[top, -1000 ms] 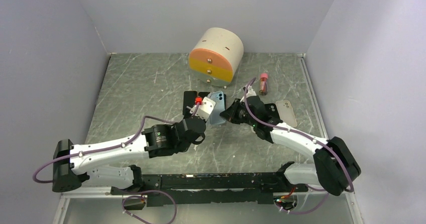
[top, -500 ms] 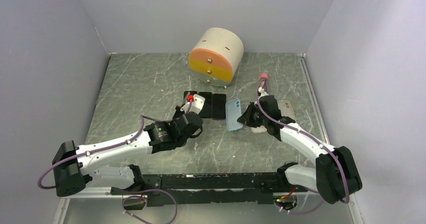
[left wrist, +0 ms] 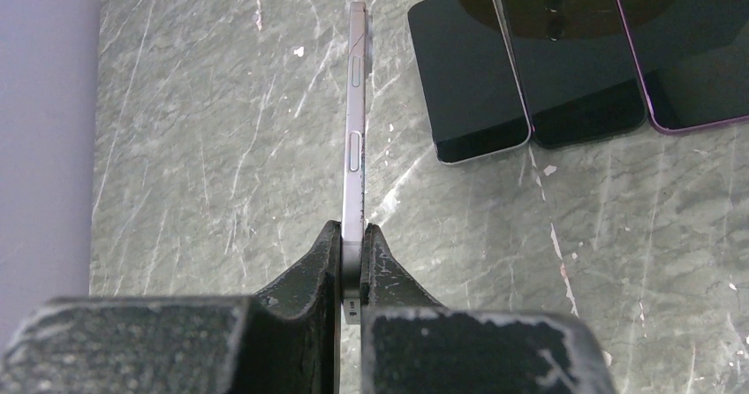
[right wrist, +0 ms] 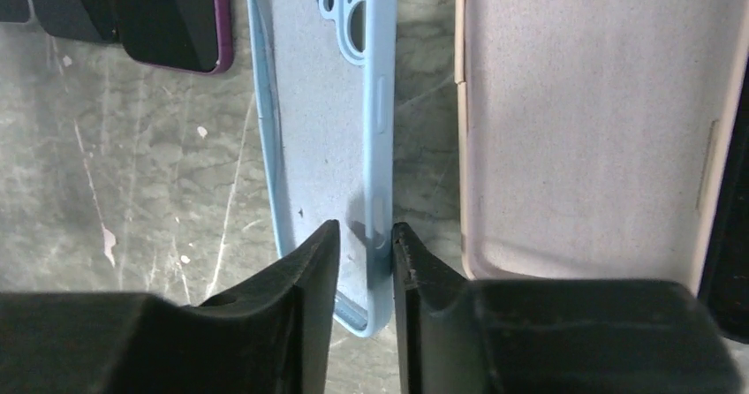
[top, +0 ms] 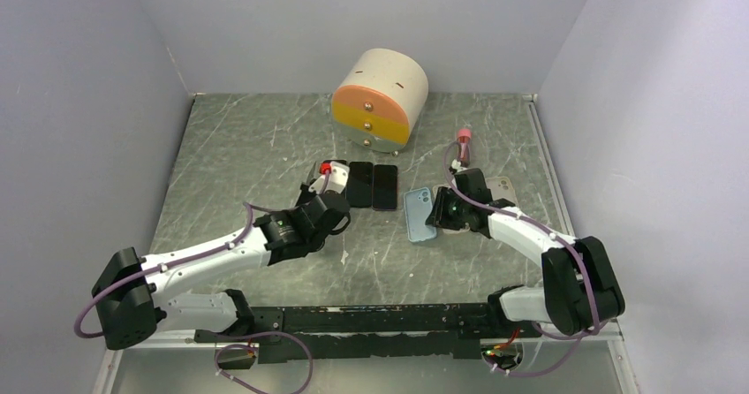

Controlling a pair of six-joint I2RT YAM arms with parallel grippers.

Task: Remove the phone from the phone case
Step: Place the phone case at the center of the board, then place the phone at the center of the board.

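Gripping phone (left wrist: 356, 120), veined grey table (top: 247, 138), lilac walls (top: 79, 102)

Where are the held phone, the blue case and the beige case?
held phone (left wrist: 356, 120), left wrist view, buttoned side edge.
blue case (right wrist: 322, 102), right wrist view, inner lining.
beige case (right wrist: 583, 120), right wrist view, inner lining.
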